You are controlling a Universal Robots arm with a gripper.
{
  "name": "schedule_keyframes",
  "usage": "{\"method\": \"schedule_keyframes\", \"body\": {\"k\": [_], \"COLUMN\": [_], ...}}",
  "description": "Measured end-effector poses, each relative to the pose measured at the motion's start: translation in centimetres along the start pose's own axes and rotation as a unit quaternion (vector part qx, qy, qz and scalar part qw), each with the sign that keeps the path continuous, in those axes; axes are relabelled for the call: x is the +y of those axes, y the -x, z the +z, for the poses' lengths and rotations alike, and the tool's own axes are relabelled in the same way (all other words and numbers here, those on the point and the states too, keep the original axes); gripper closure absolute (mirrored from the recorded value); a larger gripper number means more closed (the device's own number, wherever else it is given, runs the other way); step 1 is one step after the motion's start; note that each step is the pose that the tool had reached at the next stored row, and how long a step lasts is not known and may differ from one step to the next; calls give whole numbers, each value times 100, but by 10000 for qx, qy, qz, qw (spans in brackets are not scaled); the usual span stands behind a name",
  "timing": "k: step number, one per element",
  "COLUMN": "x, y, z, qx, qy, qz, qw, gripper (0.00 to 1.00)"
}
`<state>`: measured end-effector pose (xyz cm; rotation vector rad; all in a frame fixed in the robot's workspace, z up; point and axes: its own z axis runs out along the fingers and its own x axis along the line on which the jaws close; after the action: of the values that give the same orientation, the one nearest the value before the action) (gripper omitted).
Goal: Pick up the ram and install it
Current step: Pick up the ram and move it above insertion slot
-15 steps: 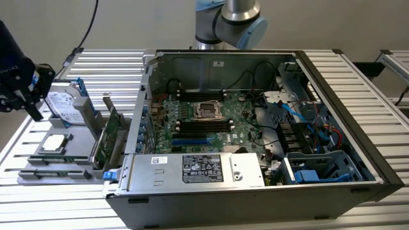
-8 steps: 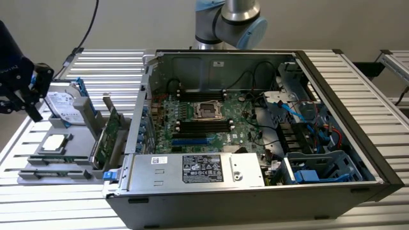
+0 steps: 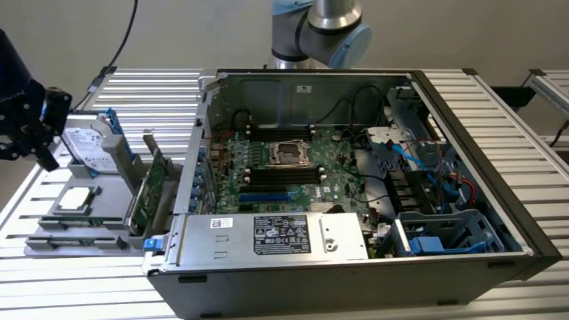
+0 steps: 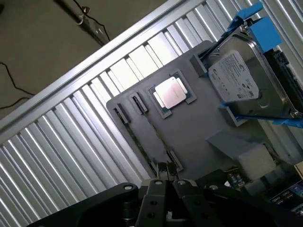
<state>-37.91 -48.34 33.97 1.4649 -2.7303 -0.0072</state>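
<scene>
Zero steps done: the ram (image 3: pixel 78 223) lies in the gray tray (image 4: pixel 199 124), motherboard slots (image 3: pixel 282 175) empty; we note the gripper (image 3: pixel 44 160) above it, jaws together, holding nothing.

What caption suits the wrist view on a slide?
Gray tray on the slatted table, carrying a processor and hard drive.

— What is carried on the flat grey plastic tray (image 4: pixel 189 137)?
— A square silver processor chip (image 4: pixel 171 92) is seated in a recess, and a silver hard drive in a blue caddy (image 4: pixel 239 80) is propped beside it.
— And nearby?
— An open black computer case (image 3: pixel 508 200) is laid on the slatted aluminium table (image 3: pixel 534 300).
</scene>
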Motion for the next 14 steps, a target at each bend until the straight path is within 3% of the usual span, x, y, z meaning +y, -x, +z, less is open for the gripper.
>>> {"method": "schedule_keyframes", "body": {"k": [4,7,10,13,14], "x": [1,1,1,2,2], "y": [-1,-1,-1,-1,-1], "z": [0,0,0,0,0], "qx": [33,57,74,89,94], "qy": [-29,-49,-68,-84,-89], "qz": [-359,-630,-906,-1171,-1260], "qw": [9993,9980,9958,9930,9919], "gripper": [89,89,89,77,77]}}
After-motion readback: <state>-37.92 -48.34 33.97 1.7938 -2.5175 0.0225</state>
